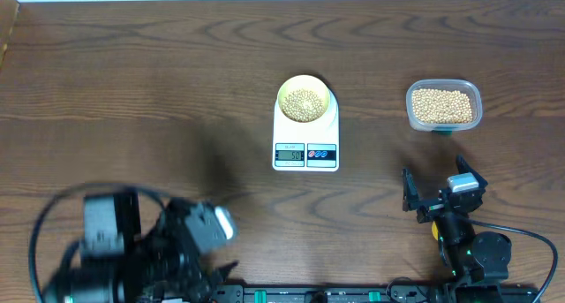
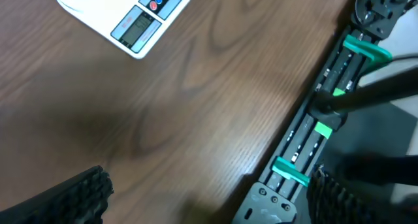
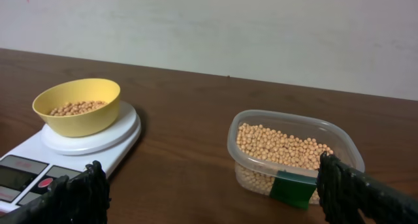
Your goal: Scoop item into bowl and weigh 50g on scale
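The pale yellow bowl stands on the white scale at the table's middle and holds tan beans. In the right wrist view the bowl sits on the scale at the left. More beans fill a clear tub at the right, also in the right wrist view. My right gripper is open and empty, in front of the tub. My left gripper is open and empty near the table's front edge; the scale's display corner shows far from it.
A dark rail with green clips runs along the table's front edge under the arms. A green label is on the tub's near wall. Something yellow shows beside the right arm's base. The left arm's body and cable fill the front left.
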